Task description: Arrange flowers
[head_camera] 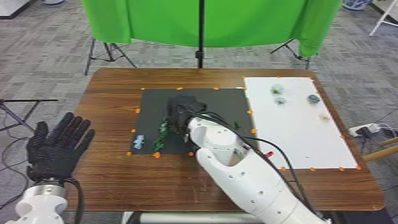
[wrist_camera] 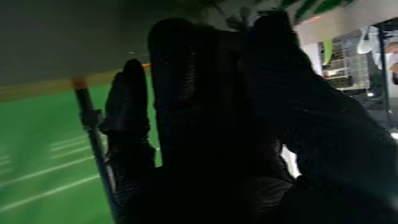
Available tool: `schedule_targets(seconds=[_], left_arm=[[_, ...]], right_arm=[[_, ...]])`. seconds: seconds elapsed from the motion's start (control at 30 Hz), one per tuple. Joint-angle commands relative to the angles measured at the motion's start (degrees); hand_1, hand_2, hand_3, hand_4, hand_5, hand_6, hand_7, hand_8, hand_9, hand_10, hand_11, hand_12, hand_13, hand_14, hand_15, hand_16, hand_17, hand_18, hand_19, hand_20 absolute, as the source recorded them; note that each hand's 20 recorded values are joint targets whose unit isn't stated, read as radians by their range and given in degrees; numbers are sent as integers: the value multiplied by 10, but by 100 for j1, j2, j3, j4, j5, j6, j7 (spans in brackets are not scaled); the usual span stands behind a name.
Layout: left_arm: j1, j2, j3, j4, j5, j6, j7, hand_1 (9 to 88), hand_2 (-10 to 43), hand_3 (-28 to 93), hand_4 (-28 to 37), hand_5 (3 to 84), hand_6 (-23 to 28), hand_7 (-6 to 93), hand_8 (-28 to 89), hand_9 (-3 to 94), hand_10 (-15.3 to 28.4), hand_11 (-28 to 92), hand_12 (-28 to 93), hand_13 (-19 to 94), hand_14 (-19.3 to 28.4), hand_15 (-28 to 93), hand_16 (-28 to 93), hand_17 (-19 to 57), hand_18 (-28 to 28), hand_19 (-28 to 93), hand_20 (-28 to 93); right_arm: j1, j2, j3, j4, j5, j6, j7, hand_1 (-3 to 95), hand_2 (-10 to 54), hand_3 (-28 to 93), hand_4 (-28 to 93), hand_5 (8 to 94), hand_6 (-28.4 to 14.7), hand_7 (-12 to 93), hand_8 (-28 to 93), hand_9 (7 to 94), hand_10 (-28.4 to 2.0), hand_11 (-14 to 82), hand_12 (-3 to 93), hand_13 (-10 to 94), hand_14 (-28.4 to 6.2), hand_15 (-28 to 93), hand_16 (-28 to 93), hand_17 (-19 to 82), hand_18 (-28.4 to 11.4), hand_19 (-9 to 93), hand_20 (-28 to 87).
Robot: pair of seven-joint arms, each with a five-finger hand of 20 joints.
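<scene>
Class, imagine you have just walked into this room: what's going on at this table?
A robot is arranging flowers. Its right hand is over the black mat, close to some green foliage; whether it grips any is not clear. A small pale blue piece lies on the mat, and a few small items rest on the white sheet. The left hand is open, off to the left, holding nothing.

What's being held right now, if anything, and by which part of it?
The left hand holds nothing. Whether the right hand holds the green leaves near it can't be told.
</scene>
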Motion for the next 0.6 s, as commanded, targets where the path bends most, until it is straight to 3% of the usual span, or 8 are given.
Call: schedule_targets(seconds=[0.03, 0.17, 0.27, 0.3, 0.4, 0.43, 0.6], left_arm=[[109, -65, -47, 30, -31, -13, -26, 276, 129, 680, -283, 502, 96, 94, -86, 446, 144, 177, 112, 382, 141, 284, -36, -41, 141, 353, 145], [103, -90, -41, 50, -27, -43, -26, 277, 129, 680, -283, 503, 95, 94, -86, 447, 144, 178, 112, 382, 141, 284, -36, -41, 141, 353, 145], [116, -134, -43, 36, -49, 53, -56, 276, 129, 681, -283, 503, 94, 95, -86, 448, 144, 179, 112, 382, 140, 284, -36, -41, 141, 353, 145], [55, -141, -25, 75, -37, 66, -76, 277, 129, 680, -283, 504, 95, 96, -86, 449, 144, 179, 112, 383, 140, 284, -36, -41, 141, 353, 145], [86, -178, -29, 48, -47, 67, -69, 279, 130, 678, -283, 506, 94, 99, -87, 450, 143, 180, 112, 385, 140, 286, -36, -41, 141, 353, 145], [-34, -200, 3, 108, -30, 86, -134, 279, 130, 679, -283, 506, 94, 99, -87, 450, 142, 180, 112, 386, 141, 286, -36, -41, 141, 353, 145], [54, -193, 5, 48, -9, 23, -62, 279, 130, 680, -283, 507, 95, 99, -88, 451, 143, 181, 111, 389, 140, 291, -36, -41, 141, 355, 145]], right_arm=[[31, 231, -130, -501, 534, -119, 302, 572, -95, 670, -283, 583, 2, 131, -122, 646, -124, 151, 160, 625, -85, 487, 369, 269, -206, 770, 417], [-4, 355, -10, -804, 832, -149, 376, 552, -95, 687, -283, 557, -3, 126, -121, 625, -130, 153, 157, 618, -90, 504, 352, 268, -207, 773, 412], [-168, 434, 232, -1118, 937, -140, 364, 533, -95, 705, -283, 531, -12, 118, -118, 600, -131, 153, 155, 605, -97, 528, 328, 264, -210, 774, 404], [-213, 448, 344, -1205, 1048, -117, 415, 529, -95, 709, -283, 527, -14, 117, -117, 596, -132, 152, 155, 603, -99, 532, 324, 262, -210, 774, 403], [-436, 643, 747, -1685, 1282, -131, 588, 507, -95, 730, -283, 501, -20, 107, -111, 568, -142, 147, 154, 588, -108, 564, 278, 257, -211, 772, 391], [-477, 713, 943, -1755, 1362, -87, 628, 499, -95, 737, -283, 492, -23, 104, -110, 561, -145, 143, 153, 582, -110, 572, 260, 256, -212, 771, 387], [-1044, 1670, 1941, -2369, 1397, 202, 1106, 483, -95, 738, -283, 486, -27, 97, -106, 537, -153, 128, 151, 563, -123, 584, 219, 250, -213, 769, 377]])
